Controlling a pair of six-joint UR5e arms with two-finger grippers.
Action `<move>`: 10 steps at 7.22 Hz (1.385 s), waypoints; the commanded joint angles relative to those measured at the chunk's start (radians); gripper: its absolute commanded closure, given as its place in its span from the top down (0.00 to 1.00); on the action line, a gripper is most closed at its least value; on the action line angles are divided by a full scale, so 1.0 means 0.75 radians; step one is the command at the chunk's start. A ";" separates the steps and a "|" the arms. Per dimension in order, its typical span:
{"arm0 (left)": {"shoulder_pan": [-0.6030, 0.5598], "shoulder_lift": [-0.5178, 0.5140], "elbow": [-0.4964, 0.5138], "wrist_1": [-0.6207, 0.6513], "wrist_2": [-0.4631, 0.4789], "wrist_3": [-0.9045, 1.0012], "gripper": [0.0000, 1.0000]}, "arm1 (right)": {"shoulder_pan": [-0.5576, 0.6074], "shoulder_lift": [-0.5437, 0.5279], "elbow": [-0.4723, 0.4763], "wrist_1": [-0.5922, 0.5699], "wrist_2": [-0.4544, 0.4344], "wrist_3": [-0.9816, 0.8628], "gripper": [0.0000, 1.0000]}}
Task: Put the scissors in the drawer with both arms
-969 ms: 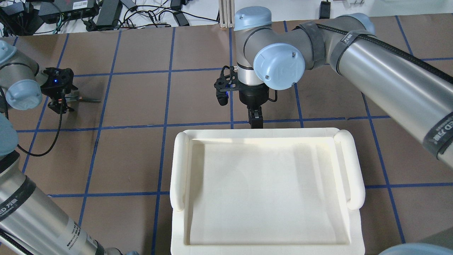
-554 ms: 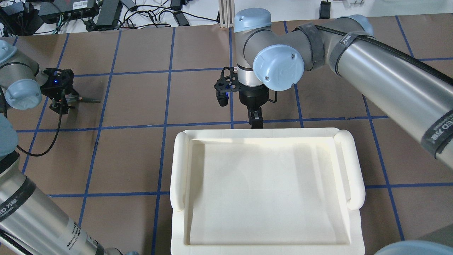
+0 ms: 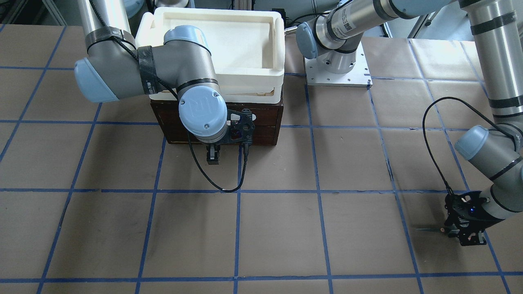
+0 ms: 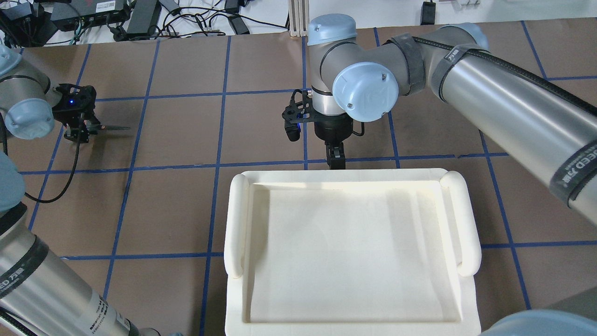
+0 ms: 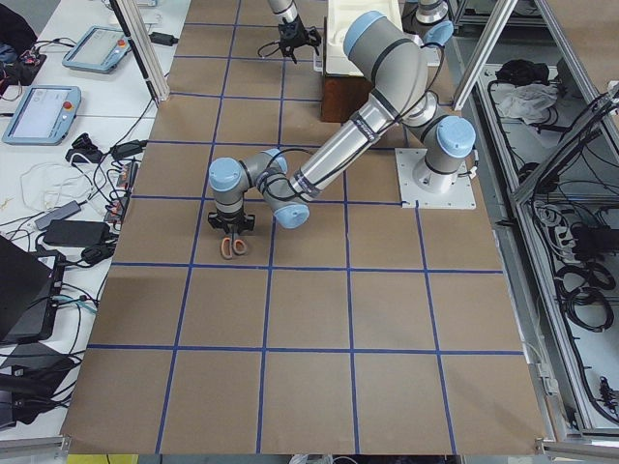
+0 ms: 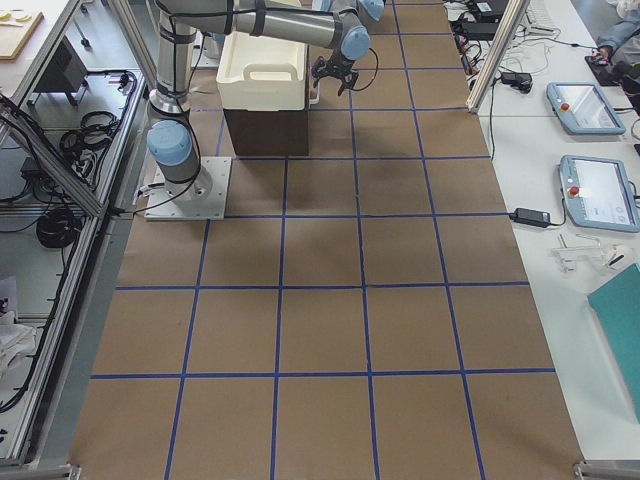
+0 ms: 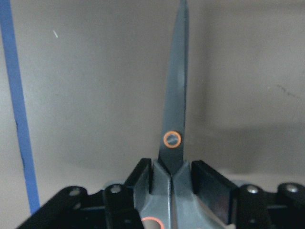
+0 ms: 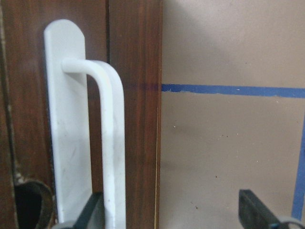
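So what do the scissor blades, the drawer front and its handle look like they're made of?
The scissors have thin, smooth blades that look like dark matte metal. The orange pivot ring is probably plastic. The drawer front is dark brown wood with visible grain, perhaps varnished. Its handle is white, smooth and faintly scuffed: plastic or painted metal, can't tell.

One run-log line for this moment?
left gripper: shut on scissors | right gripper: open at drawer handle | drawer: closed | scissors: not in drawer
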 commanded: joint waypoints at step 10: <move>-0.099 0.215 0.003 -0.201 -0.010 -0.027 0.00 | 0.027 0.000 0.037 -0.152 -0.020 0.025 1.00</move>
